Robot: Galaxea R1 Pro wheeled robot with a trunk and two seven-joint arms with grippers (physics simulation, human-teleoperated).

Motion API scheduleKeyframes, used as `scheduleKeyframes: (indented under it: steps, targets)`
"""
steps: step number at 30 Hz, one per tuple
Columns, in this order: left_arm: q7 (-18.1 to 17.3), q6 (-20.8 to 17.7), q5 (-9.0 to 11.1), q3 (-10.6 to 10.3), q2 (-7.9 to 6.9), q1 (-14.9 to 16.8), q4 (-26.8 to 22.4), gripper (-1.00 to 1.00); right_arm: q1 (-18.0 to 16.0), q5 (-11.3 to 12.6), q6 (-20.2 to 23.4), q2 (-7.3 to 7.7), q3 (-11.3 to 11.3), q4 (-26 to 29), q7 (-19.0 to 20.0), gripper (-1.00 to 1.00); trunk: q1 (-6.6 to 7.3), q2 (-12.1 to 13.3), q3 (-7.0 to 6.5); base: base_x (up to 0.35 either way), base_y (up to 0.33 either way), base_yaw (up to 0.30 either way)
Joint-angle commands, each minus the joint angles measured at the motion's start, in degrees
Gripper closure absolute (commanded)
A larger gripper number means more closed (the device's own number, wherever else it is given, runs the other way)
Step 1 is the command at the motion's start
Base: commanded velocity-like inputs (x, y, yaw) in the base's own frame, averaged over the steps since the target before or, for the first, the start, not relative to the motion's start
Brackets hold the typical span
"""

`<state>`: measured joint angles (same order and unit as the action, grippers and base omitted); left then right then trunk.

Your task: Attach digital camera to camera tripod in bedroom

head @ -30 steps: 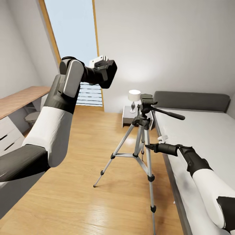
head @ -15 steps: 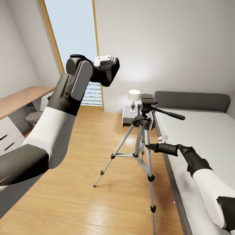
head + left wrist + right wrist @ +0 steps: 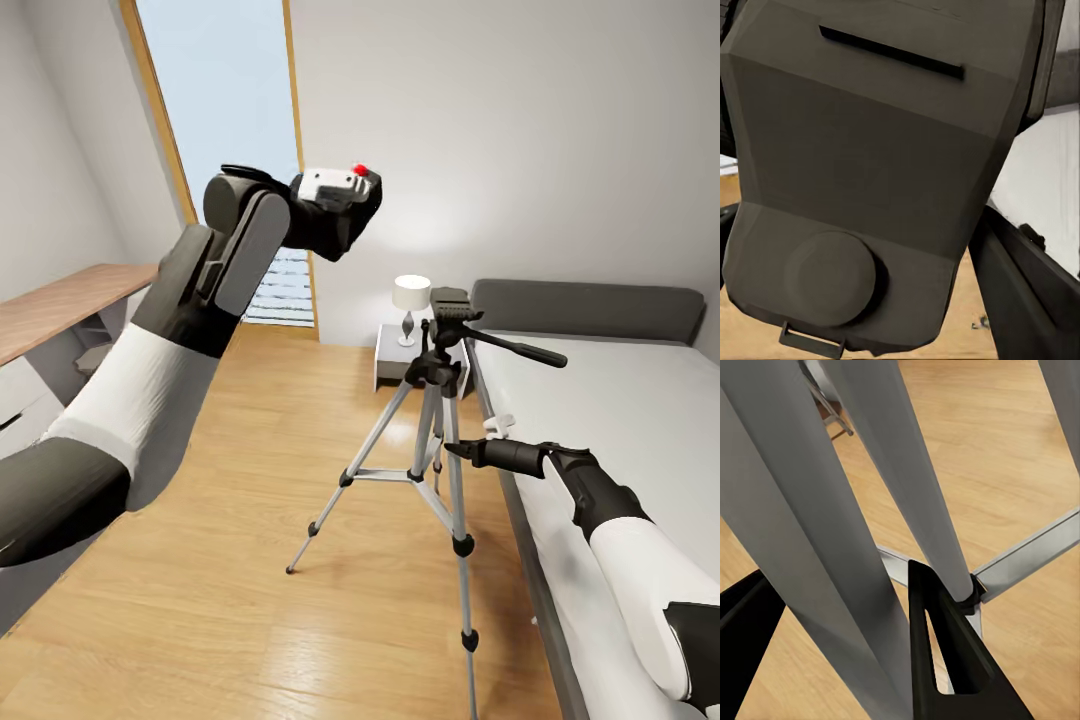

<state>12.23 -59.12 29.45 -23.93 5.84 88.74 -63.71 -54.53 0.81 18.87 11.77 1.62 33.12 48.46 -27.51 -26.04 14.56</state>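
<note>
Since a second ago the left arm has swung the small black boxy digital camera rightward and a little higher, rolling it so its red dot now faces up; the right arm and tripod have not shifted. At far left a wood-topped worktop runs along the grey wall, cut off by the frame edge, beside a tall wood-framed window. The left gripper holds the camera high in the air, up and left of the tripod head and well apart from it; in the left wrist view the black fingers show on either side of the camera's dark body. The silver-legged camera tripod with black head and long handle stands on the light wood floor. The right gripper sits against a tripod leg, its black fingers either side of the grey leg; whether they press it I cannot tell. Behind stand a small white lamp and the grey-headboard bed.
</note>
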Motion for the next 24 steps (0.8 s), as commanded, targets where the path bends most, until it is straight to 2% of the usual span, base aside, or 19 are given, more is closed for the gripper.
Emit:
scheduleKeyframes:
  steps: [1, 2, 4, 5, 6, 9, 11, 13, 15, 16, 18, 21, 24]
  targets:
    - [-12.5, 0.2, -1.8, -0.3, -0.94, 5.9, 9.0, 1.00, -0.1, -2.4, 0.0, -0.01, 0.0, -2.8, -0.2, 1.00, -0.03, -0.1, 0.11, 0.000, 0.000, 0.000]
    - [-17.4, 0.4, -3.5, -0.4, -1.12, 8.6, 13.0, 1.00, -0.1, -2.4, 0.0, 0.00, 0.0, -2.8, -0.6, 1.00, -0.03, -0.1, 0.11, 0.000, 0.000, 0.000]
    - [-22.1, 0.7, -5.5, -0.4, -1.24, 11.2, 16.9, 1.00, -0.1, -2.4, 0.0, 0.00, 0.0, -2.8, -1.0, 1.00, -0.03, -0.1, 0.11, 0.000, 0.000, 0.000]
    - [-35.8, 5.8, -13.5, -0.5, -1.39, 17.7, 26.7, 1.00, -0.1, -2.4, 0.0, -0.13, 0.0, -2.8, -2.3, 1.00, -0.03, -0.1, 0.11, 0.000, 0.000, 0.000]
    - [-38.1, 7.3, -14.7, -0.5, -1.38, 18.4, 28.0, 1.00, -0.1, -2.4, 0.0, -0.18, 0.0, -2.8, -2.5, 1.00, -0.03, -0.1, 0.11, 0.000, 0.000, 0.000]
    - [-51.0, 14.8, -21.1, -0.5, -1.12, 20.5, 32.6, 1.00, -0.1, -2.4, 0.0, -0.36, 0.0, -2.8, -3.3, 1.00, -0.03, -0.1, 0.11, 0.000, 0.000, 0.000]
    - [-55.6, 16.7, -23.3, -0.6, -1.02, 20.8, 33.8, 1.00, -0.1, -2.4, 0.0, -0.39, 0.0, -2.8, -3.6, 1.00, -0.03, -0.1, 0.11, 0.000, 0.000, 0.000]
    - [-58.6, 17.8, -24.7, -0.8, -0.99, 21.0, 34.4, 1.00, -0.1, -2.4, 0.0, -0.42, 0.0, -2.8, -4.0, 1.00, -0.03, -0.1, 0.11, 0.000, 0.000, 0.000]
    - [-60.4, 18.6, -25.6, -1.0, -1.03, 21.1, 34.1, 1.00, -0.1, -2.4, 0.0, -0.44, 0.0, -2.8, -4.3, 1.00, -0.03, -0.1, 0.11, 0.000, 0.000, 0.000]
    - [-61.3, 19.5, -27.1, -2.0, -1.33, 21.2, 33.3, 1.00, -0.1, -2.4, 0.0, -0.44, 0.0, -2.8, -4.4, 1.00, -0.03, -0.1, 0.11, 0.000, 0.000, 0.000]
    - [-61.5, 19.9, -27.8, -2.5, -1.35, 21.2, 32.9, 1.00, -0.1, -2.4, -0.3, -0.45, 0.0, -2.8, -4.5, 1.00, -0.03, -0.1, 0.11, 0.000, 0.000, 0.000]
    - [-62.2, 20.6, -28.0, -2.8, -0.60, 21.2, 32.6, 1.00, -0.1, -2.3, -1.3, -0.42, 0.0, -2.8, -4.5, 1.00, -0.03, -0.1, 0.11, 0.000, 0.000, 0.000]
    - [-66.8, 21.6, -28.3, -2.9, -0.33, 21.2, 32.7, 1.00, -0.1, -2.3, -1.6, -0.37, 0.0, -2.8, -4.5, 1.00, -0.03, -0.1, 0.11, 0.000, 0.000, 0.000]
